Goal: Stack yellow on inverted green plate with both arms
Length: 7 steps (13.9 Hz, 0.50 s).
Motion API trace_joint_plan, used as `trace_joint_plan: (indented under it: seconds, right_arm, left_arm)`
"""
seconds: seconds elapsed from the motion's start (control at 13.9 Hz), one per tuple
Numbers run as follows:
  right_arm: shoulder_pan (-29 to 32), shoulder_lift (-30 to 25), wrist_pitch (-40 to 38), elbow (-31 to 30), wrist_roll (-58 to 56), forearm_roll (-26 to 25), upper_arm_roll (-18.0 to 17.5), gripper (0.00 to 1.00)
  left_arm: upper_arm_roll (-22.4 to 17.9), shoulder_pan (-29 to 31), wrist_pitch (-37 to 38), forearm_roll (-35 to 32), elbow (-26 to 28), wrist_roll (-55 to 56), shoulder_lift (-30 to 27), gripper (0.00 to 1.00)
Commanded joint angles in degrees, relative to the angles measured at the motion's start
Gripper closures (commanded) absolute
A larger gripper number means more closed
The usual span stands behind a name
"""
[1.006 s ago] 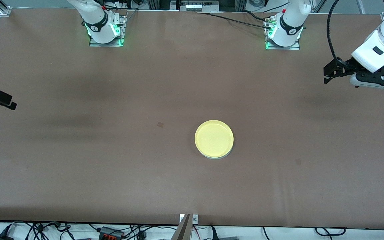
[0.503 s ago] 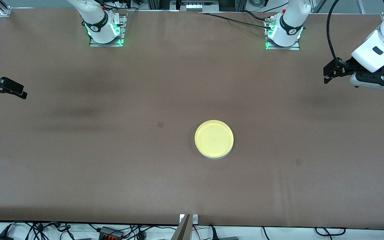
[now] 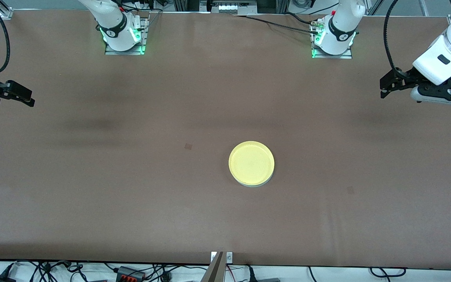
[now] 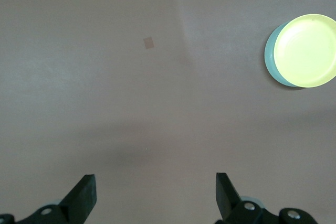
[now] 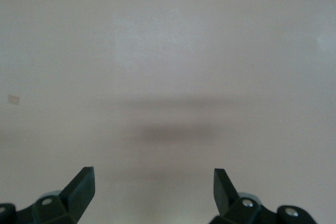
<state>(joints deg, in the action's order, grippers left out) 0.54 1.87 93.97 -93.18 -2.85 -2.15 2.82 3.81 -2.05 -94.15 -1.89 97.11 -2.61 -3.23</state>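
Yellow (image 3: pixel 251 162) sits on green plate (image 4: pixel 271 60) near table (image 3: pixel 131 196) centre, a bit toward the left arm's end. In the front view only a thin pale sliver of green shows under yellow's nearer edge; the left wrist view shows a green crescent along 1 side, so yellow is slightly off-centre on it. Can't confirm green is inverted from these views.

Left gripper (image 3: pixel 385 87) hangs over the table at the left arm's end, fingers (image 4: pixel 83 199) apart, nothing between them. Right gripper (image 3: pixel 25 97) is over the table edge at the right arm's end, fingers (image 5: pixel 81 184) apart too, empty. Both are well apart from the stack.

Step, as a judgement: stacking looks done, with both arms parked wide of the plates. The next move likely calls for nothing but retreat or hold. If alignment matters, 1 gripper would need to nudge yellow's rim to centre it, lightly so green doesn't slide.

Writing: none readable. Arm bases (image 3: pixel 123 35) carry a small round logo on a black band, too small to read. A small dark square mark (image 3: pixel 188 146) is on the table beside the stack; no text on it.
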Motion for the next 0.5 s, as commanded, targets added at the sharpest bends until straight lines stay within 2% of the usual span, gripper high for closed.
trace_joint_plan:
  seconds: [0.0,0.43]
  right_arm:
    - [-0.28,-0.12,0.34,0.1,0.56,-0.92,-0.19,0.0]
    - [-0.72,0.5,0.25,0.28,0.13,-0.04,-0.19,0.0]
  left_arm:
    - [0.06,0.12,1.52,0.66,-1.13,0.15,0.33,0.0]
    - [0.15,0.12,3.89,0.57,-1.92,0.15,0.24,0.0]
